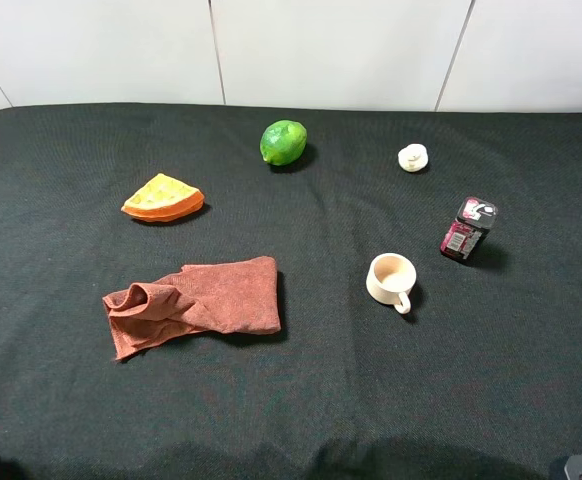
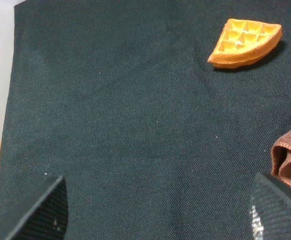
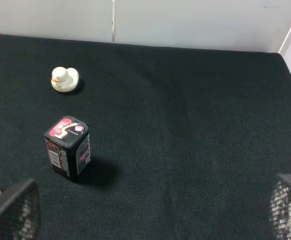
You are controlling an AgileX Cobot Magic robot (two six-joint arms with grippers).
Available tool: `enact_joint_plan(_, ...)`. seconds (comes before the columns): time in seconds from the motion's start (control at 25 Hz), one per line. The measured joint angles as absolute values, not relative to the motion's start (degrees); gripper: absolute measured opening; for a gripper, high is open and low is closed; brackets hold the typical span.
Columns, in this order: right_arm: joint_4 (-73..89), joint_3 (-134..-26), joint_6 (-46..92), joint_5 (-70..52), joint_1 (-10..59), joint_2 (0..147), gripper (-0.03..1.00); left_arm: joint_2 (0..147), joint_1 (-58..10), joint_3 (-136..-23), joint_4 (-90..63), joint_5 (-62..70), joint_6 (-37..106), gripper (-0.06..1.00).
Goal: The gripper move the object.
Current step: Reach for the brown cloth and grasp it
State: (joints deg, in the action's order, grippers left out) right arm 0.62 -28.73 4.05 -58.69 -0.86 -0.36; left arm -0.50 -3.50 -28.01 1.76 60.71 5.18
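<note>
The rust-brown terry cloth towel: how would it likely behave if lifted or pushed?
The rust-brown terry cloth towel is crumpled into soft folds at one end, so it would probably droop and unfold when lifted. Its thin layers suggest little weight. Pushed across the black fabric tabletop, it would likely bunch rather than slide.

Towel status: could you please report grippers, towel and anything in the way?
Left gripper open, empty, clear of the towel. Right gripper open, empty. Towel crumpled, lying untouched. Waffle wedge apart; nothing in the way.
</note>
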Motion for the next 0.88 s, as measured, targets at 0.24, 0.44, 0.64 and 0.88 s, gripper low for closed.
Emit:
enact_joint_plan(0.24,0.6,-28.7,4.1,-58.7,-0.9,-0.4,0.69,-0.5,-3.5,-28.0,1.8,60.7,5.2,0.79)
enact_joint_plan(0.44,0.6,-28.7,4.1,-58.7,-0.9,-0.4,0.69,-0.5,-3.5,-28.0,1.8,60.7,5.2,0.79)
enact_joint_plan(0.64,0.6,-28.7,4.1,-58.7,-0.9,-0.4,0.69,-0.5,-3.5,-28.0,1.8,60.7,5.2,0.79)
enact_joint_plan(0.88,0.6,-28.7,4.1,-58.7,-0.9,-0.4,0.69,-0.5,-3.5,-28.0,1.8,60.7,5.2,0.79)
